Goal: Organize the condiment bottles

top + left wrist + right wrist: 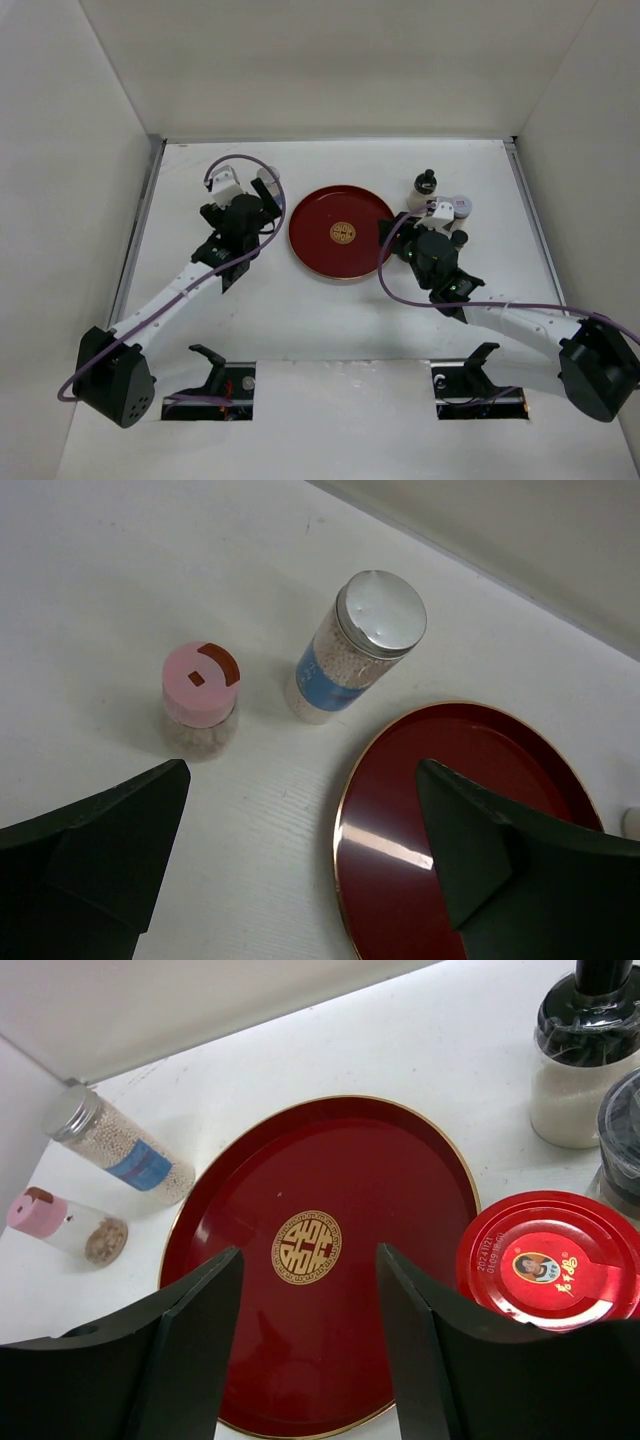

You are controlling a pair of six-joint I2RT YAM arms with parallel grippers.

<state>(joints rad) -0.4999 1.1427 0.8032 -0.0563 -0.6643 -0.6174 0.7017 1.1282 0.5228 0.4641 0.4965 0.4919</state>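
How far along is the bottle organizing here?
Nothing looks done: the red plate is bare. Nothing is in hand; both jaws stand open and empty. Left to sort: the pink-capped shaker and silver-capped bottle on one side of it, the red-capped jar and black-topped bottle on the other.

black-capped bottle (580, 1080) cut off at top (dark-lidded jar (625, 1130) at right edge).

White table (330, 330) under me, and the big red plate (400, 1160) lies flat near its middle. Off to my left stand a pink-capped shaker (201, 698) and a taller silver-capped bottle (355, 645), near each other, both off the rim. To my right, a red-lidded jar (548, 1260) right at the plate's edge, with a black-topped bottle (585, 1060) and a dark-lidded jar (622, 1140) just beyond.
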